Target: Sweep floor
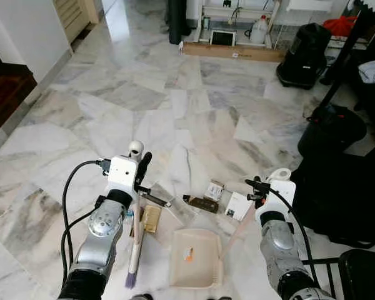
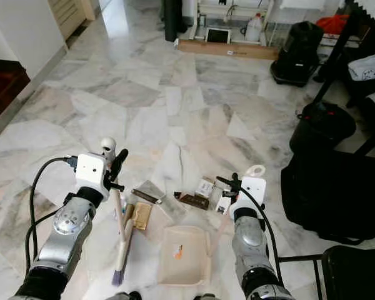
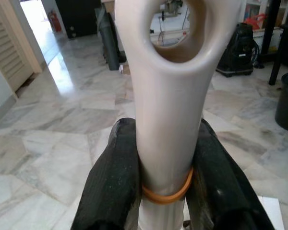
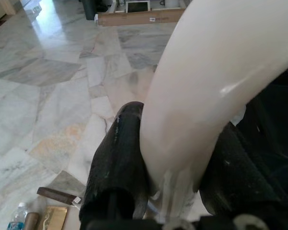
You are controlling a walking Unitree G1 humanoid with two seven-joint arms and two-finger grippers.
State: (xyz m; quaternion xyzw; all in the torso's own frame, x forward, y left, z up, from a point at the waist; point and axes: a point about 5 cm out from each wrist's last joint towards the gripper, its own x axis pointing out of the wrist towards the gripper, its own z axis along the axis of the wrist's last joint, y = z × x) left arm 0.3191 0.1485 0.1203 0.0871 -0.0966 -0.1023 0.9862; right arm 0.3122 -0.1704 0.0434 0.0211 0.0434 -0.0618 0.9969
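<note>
Left eye view: a pale marble floor is seen from above, with both silver arms reaching forward at the bottom of the frame. A hand brush is held upright by the left gripper, at about seven o'clock in the frame; its lilac bristles rest on the floor below. In the left wrist view, the black fingers are pressed against both sides of the cream handle, just above an orange rubber band. A cream dustpan lies flat on the floor at six o'clock, and its long handle is pinched by the right gripper at about four o'clock.

Litter is gathered just beyond the dustpan's far edge: a gold packet, a dark flat wrapper, a small box and a white card. One small orange scrap already lies in the pan.

The task is judged to be at an early stage: the tools are in hand and the pan is placed, but nearly all the litter is not yet swept in.
</note>
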